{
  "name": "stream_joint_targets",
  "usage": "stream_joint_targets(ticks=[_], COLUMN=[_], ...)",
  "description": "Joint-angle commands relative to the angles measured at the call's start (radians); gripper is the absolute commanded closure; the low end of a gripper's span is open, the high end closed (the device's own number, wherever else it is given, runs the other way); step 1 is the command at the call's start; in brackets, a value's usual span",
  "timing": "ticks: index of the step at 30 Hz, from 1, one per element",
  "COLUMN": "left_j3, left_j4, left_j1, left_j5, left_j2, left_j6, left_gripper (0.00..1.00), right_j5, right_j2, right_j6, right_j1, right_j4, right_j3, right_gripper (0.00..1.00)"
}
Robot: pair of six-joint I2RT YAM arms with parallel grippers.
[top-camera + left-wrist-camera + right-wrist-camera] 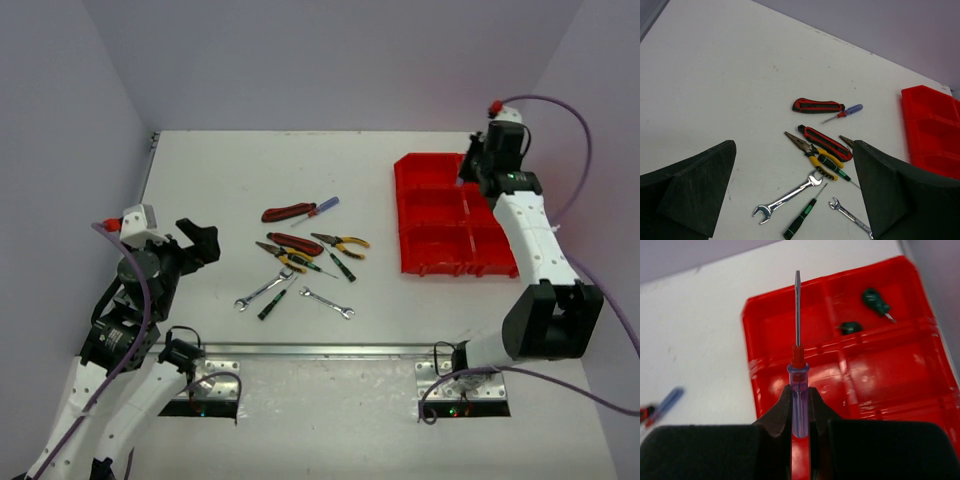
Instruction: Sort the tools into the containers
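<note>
Screwdriver (798,360), clear blue handle, sits pinched by the handle in the closed right end effector (800,399), with the shaft pointing out over the red tray (875,375). A green driver (875,301) lies in a far compartment.

Risk: the grip on a round handle is narrow. It may swivel, or drop onto a divider when released.

Left end effector (198,240) gapes wide and empty near the loose tools (305,262) on the tabletop (230,170).

Handle's rear end shows between the fingers. A second green item beside the driver is unclear.
</note>
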Motion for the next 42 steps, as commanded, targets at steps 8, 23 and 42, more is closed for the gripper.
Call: stream_joint_targets(ticks=[8,23,42], left_j3=[-0.005,-0.006,-0.007], left_j4=[0.043,0.044,0.046], left_j1=[-0.008,-0.017,-0.017], left_j5=[0.022,0.024,0.030], left_j2=[-0.019,-0.045,-0.028], left_j6=[0.004,0.006,0.009], left_gripper=[0.00,0.00,0.00], right_j5=[-0.091,-0.077,-0.134], right_j2=[0.124,0.320,0.152], right_j6=[0.455,0.486,0.447], right_j1=[-0.298,-0.335,-0.332], right_j4=[0.204,0.215,0.261], right_j3=[-0.150,-0.069,-0.195], right_gripper=[0.98,0.97,0.37])
